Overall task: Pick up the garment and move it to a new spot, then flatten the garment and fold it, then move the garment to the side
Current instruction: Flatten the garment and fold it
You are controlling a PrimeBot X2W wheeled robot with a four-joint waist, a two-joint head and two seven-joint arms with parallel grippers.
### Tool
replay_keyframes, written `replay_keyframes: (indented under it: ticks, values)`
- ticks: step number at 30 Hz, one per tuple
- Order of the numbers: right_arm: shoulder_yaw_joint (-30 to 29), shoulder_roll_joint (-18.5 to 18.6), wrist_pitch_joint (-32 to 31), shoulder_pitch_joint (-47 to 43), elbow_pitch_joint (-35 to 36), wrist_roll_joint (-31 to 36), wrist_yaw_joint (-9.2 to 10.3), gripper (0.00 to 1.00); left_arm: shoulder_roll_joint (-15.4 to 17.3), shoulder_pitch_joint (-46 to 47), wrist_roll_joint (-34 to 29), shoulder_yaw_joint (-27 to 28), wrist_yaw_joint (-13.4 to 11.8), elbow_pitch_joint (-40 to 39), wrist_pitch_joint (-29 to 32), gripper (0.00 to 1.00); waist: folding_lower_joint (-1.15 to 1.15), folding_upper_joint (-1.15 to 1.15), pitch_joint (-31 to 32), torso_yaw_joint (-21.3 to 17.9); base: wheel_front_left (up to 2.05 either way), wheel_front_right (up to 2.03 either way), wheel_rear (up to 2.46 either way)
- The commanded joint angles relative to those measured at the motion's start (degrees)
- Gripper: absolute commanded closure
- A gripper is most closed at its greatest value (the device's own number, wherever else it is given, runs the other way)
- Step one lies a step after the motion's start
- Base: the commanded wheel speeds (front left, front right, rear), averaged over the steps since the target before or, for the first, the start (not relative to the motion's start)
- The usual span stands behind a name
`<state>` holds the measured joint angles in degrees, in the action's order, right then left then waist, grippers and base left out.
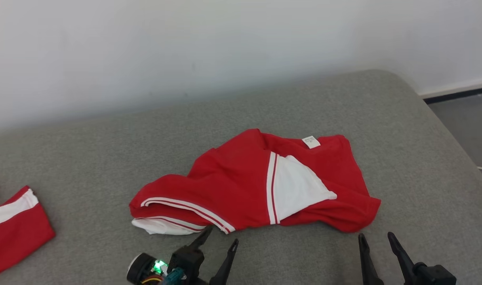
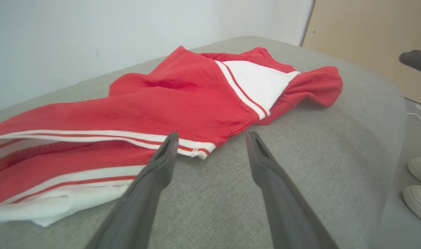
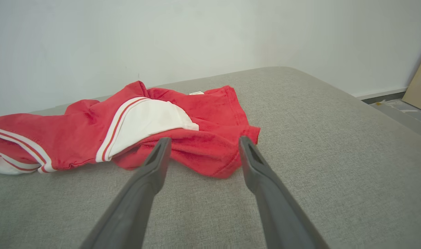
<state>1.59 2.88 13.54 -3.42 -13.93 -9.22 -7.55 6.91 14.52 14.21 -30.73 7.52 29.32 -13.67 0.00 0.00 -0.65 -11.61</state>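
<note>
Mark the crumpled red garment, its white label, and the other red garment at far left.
crumpled red garment [image 1: 233, 186], head view, plain red cloth near its middle.
white label [image 1: 311, 142], head view, middle of the tag.
second red garment [image 1: 19, 233], head view, its lower red cloth.

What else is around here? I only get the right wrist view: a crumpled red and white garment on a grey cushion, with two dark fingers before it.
Observer: A second red and white garment lies apart at the head view's far left edge.
Operator: Where is the other arm?
Observer: The left gripper stands open, its tips close to the striped hem of the crumpled garment.
Operator: Anyone nearby?
Observer: The left wrist view shows two pale shoes; whether someone wears them I cannot tell.
</note>
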Motion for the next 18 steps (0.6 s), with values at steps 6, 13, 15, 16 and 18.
replay_keyframes:
  ticks: [6, 13, 15, 16, 18]
  values:
    - [1.7, 0.0, 0.1, 1.9, 0.1, -0.6, 0.14, 0.0, 0.6, 7.6, -3.3, -2.9, -0.4, 8.4, 2.7, 0.0, 0.0, 0.0, -5.6, -6.7, 0.0, 0.0, 0.0]
    - [3.0, 0.0, 0.7, 3.2, -0.7, -2.1, 0.14, 0.0, 1.2, 13.7, -7.2, -5.4, -2.3, 14.9, 5.2, 0.0, 0.0, 0.0, -8.0, -8.5, 0.0, 0.0, 0.0]
    - [3.1, 0.0, 1.0, 3.5, -0.9, -2.5, 0.13, 0.0, 1.2, 14.7, -7.8, -5.8, -2.8, 16.0, 5.5, 0.0, 0.0, 0.0, -8.2, -8.6, 0.0, 0.0, 0.0]
    - [3.1, 0.0, 1.0, 3.5, -1.0, -2.5, 0.13, 0.0, 1.2, 15.1, -8.0, -5.8, -3.2, 16.5, 5.4, 0.0, 0.0, 0.0, -8.3, -8.7, 0.0, 0.0, 0.0]
    - [3.2, 0.0, 1.1, 3.6, -1.4, -2.9, 0.14, 0.0, 1.2, 15.8, -8.1, -5.6, -4.0, 17.0, 4.5, 0.0, 0.0, 0.0, -8.3, -8.8, 0.0, 0.0, 0.0]
